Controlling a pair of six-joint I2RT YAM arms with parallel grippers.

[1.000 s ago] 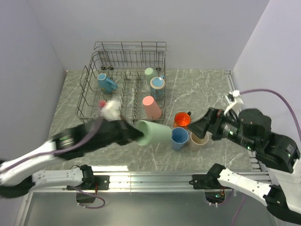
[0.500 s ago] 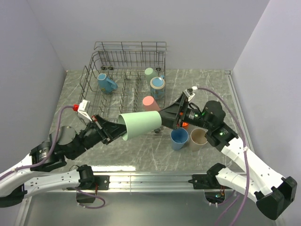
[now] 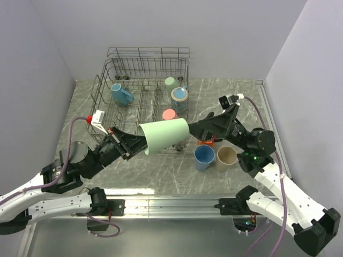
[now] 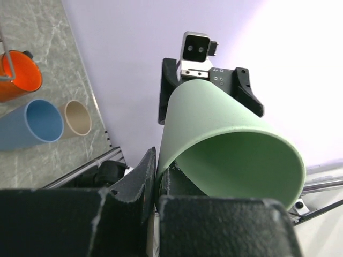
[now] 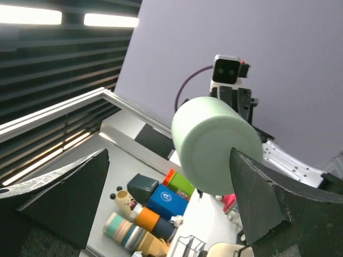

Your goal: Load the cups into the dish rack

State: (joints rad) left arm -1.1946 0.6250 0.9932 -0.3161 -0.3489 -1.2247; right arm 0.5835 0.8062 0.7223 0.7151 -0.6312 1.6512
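Note:
My left gripper (image 3: pixel 133 143) is shut on the rim of a pale green cup (image 3: pixel 163 136) and holds it tilted in the air in front of the dish rack (image 3: pixel 107 85). In the left wrist view the jaws (image 4: pixel 155 174) pinch the cup's wall (image 4: pixel 225 134). My right gripper (image 3: pixel 194 130) is open at the cup's base; in the right wrist view the base (image 5: pixel 217 152) sits between its spread fingers (image 5: pixel 169 152). An orange mug (image 3: pixel 207 141), a blue cup (image 3: pixel 204 157) and a beige cup (image 3: pixel 226 157) stand on the table.
The rack holds a blue mug (image 3: pixel 120 95), a pale green cup (image 3: pixel 170 82), a blue cup (image 3: pixel 179 98) and a pink cup (image 3: pixel 169 114). Walls close in the table on the left, back and right. A metal rail (image 3: pixel 171 202) runs along the near edge.
The green cup has gone a little higher in the air, held by my left gripper. My right arm swung in to the cup's base.

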